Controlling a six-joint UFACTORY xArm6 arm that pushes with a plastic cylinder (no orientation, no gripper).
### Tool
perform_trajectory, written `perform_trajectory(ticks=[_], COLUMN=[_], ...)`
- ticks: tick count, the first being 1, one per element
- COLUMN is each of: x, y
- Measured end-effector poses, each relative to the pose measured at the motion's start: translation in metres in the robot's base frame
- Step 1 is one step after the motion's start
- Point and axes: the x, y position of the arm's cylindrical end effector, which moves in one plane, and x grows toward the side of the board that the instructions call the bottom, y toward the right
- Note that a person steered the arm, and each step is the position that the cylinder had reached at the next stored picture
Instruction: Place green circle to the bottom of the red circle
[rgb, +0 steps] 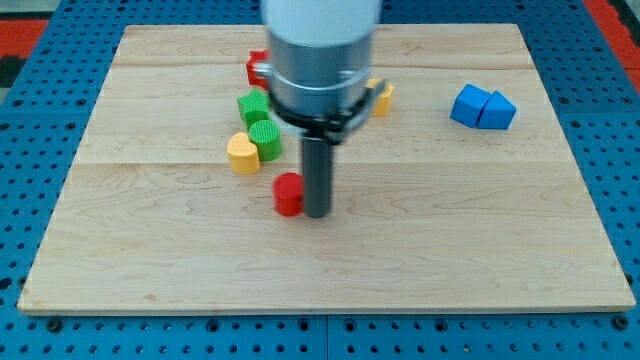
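Wooden board (330, 260) on a blue pegboard surface (40, 120). The arm's grey housing (320, 50) fills the top centre of the view and hides part of the block cluster behind it.

Progress, as I judge it: not done. The green circle (265, 141) sits up and to the view's left of the red circle (289, 193), near it but not touching. It has to end up below the red circle, toward the view's bottom, where the board is bare. That whole relocation is left.

The arm carries no gripper, so there is no open or closed state to record; it ends in a plain dark rod. The tip (317, 213) rests on the board just beside the red circle, on its right side, touching or very nearly so. I cannot tell which. It is clear of the green circle.

Green circle: short ribbed cylinder, bright green, upright. A yellow heart-like block (241, 153) presses against its left side. A second green block (253, 106), shape unclear, sits directly above it.

Others: a red block (256, 68) partly hidden by the housing; a yellow block (382, 97) peeking out at the housing's right; two blue blocks (482, 107) touching each other, well apart at the view's right.
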Motion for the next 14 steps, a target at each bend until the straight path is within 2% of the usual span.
perform_trajectory(ticks=[1, 2, 3, 4, 5, 6, 7, 8, 9, 10, 14], x=[0.0, 0.0, 0.002, 0.036, 0.01, -0.06, -0.078, -0.079, -0.088, -0.1, -0.1], y=[-0.048, 0.003, 0.001, -0.089, -0.168, -0.163, -0.102, -0.078, -0.106, -0.086, 0.081])
